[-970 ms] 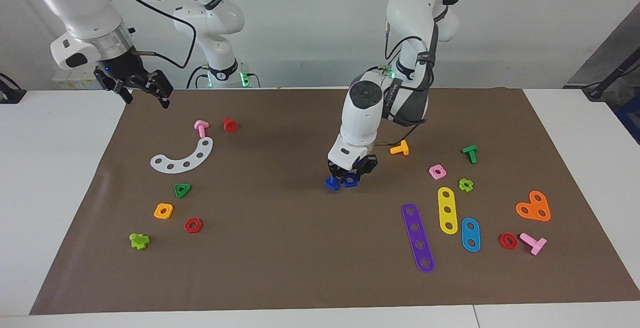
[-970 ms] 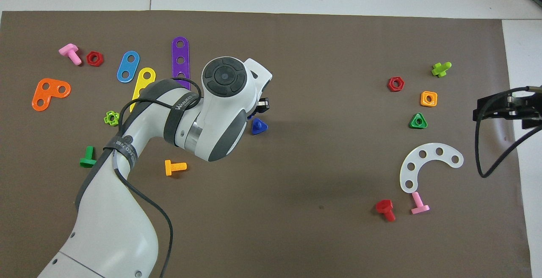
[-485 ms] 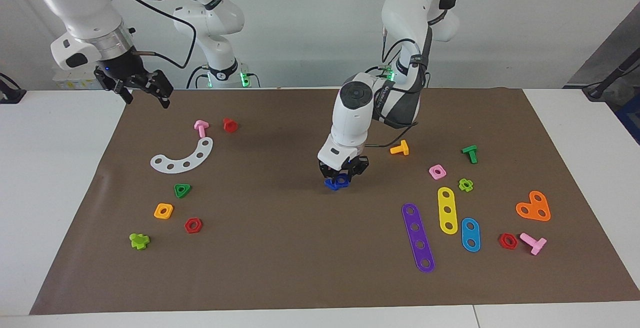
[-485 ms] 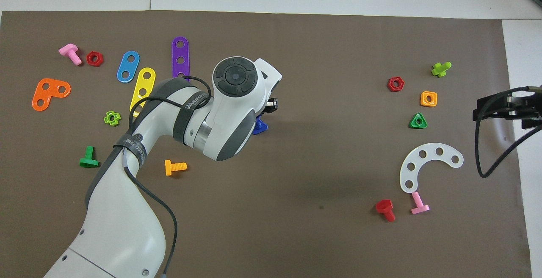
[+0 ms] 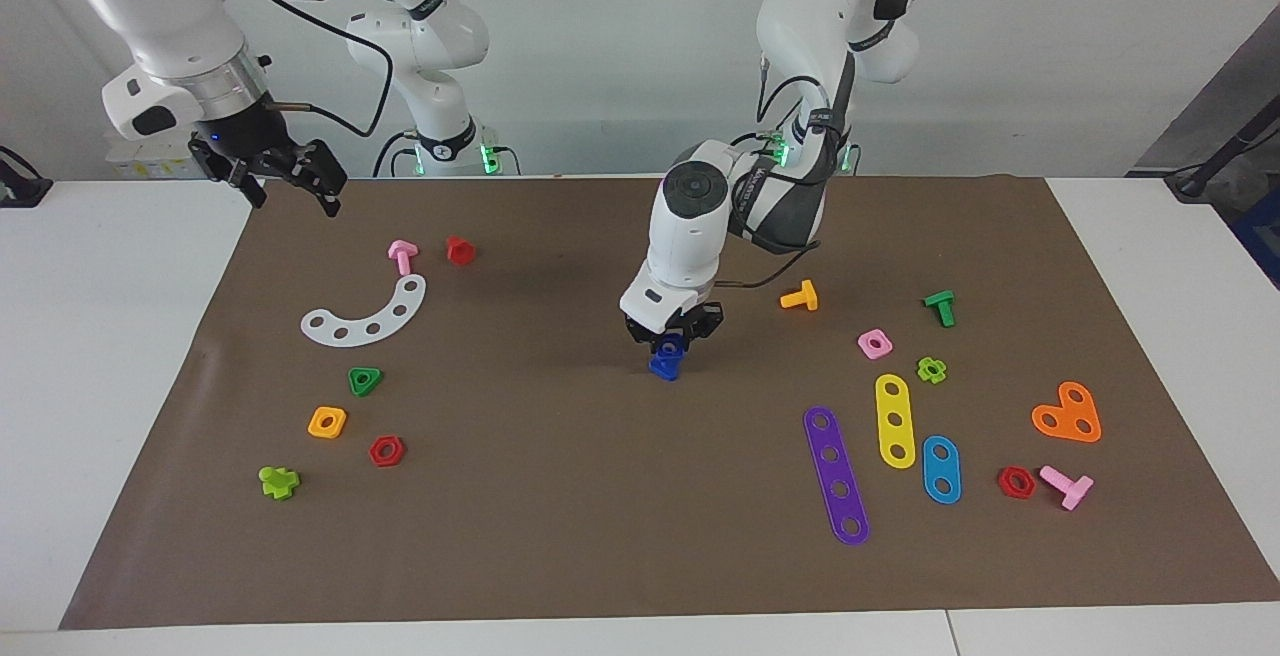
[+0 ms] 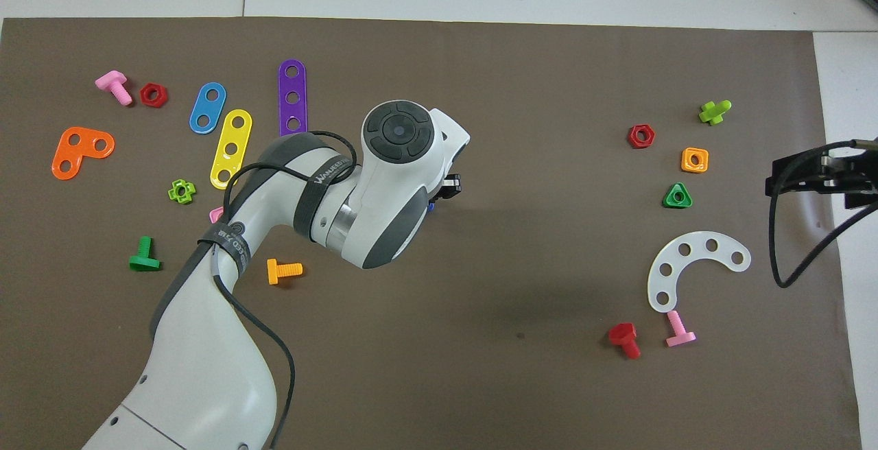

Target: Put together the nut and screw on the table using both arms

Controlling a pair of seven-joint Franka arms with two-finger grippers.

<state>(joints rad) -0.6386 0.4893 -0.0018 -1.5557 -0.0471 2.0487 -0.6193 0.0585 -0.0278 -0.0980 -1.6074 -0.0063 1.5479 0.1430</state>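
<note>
Left gripper (image 5: 672, 336), closed on the small dark blue plastic nut (image 5: 669, 345), directly over the dark blue triangular-headed screw (image 5: 663, 366) at mid-mat, orange T-shaped screw (image 5: 800, 296) nearby. Right gripper (image 5: 290, 179), fingers spread and empty, waits over the brown paper mat (image 5: 560, 496) corner.

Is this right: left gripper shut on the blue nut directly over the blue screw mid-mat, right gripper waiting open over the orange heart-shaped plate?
Not quite. In the facing view the right gripper waits open over the mat's corner at the right arm's end, close to the robots, nowhere near the orange heart-shaped plate. The rest holds: the left gripper is shut on the nut, directly over the screw.
</note>
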